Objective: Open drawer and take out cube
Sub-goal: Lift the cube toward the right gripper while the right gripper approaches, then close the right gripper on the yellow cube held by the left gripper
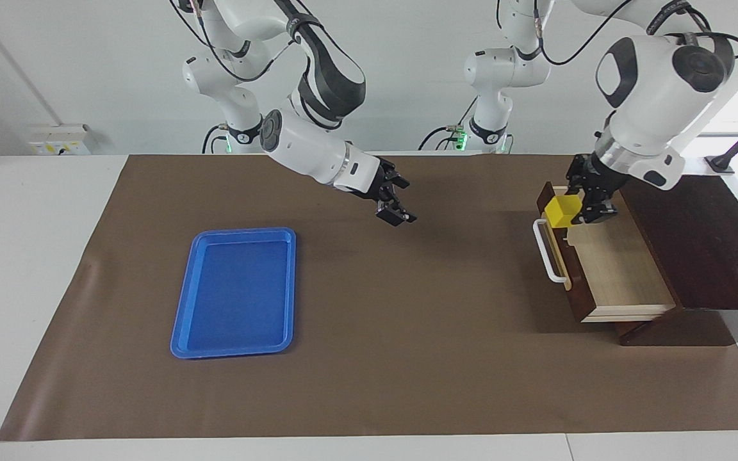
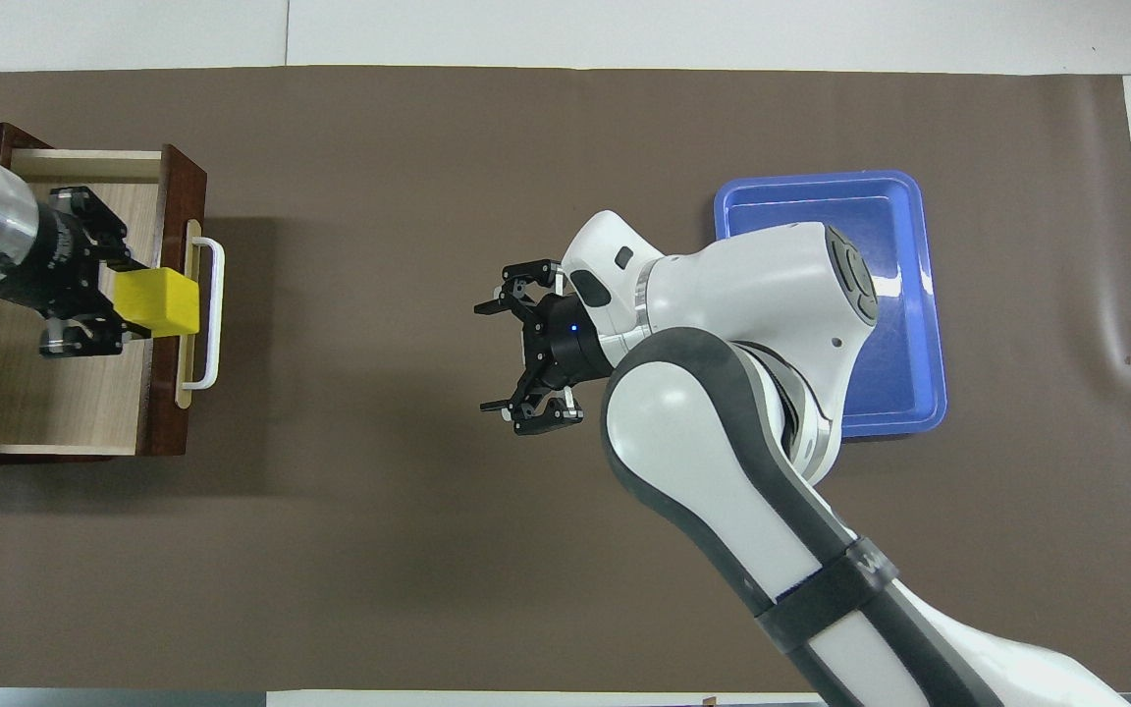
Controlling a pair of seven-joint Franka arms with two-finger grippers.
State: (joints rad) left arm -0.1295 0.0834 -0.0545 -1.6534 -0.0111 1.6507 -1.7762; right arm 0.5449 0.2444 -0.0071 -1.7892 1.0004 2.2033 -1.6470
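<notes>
While the drawer (image 1: 606,269) stood pulled out of its dark wooden box (image 1: 708,243) at the left arm's end of the tabletop (image 1: 407,358), the left end effector (image 1: 582,206) gripped the yellow cube (image 1: 563,210), raised over the drawer's front edge by the white handle (image 1: 545,253). The right end effector (image 1: 396,209) hung with its fingers spread wide over the brown mat (image 1: 407,307), holding nothing. A blue tray (image 1: 236,292) lay toward the right arm's end.

My left gripper (image 1: 575,208) hung raised, wrist angled down, jaws clamped on a load at its tip. My right gripper (image 1: 396,206) hovered mid-counter, forearm sloping toward four o'clock in the facing view, jaws spread wide.
</notes>
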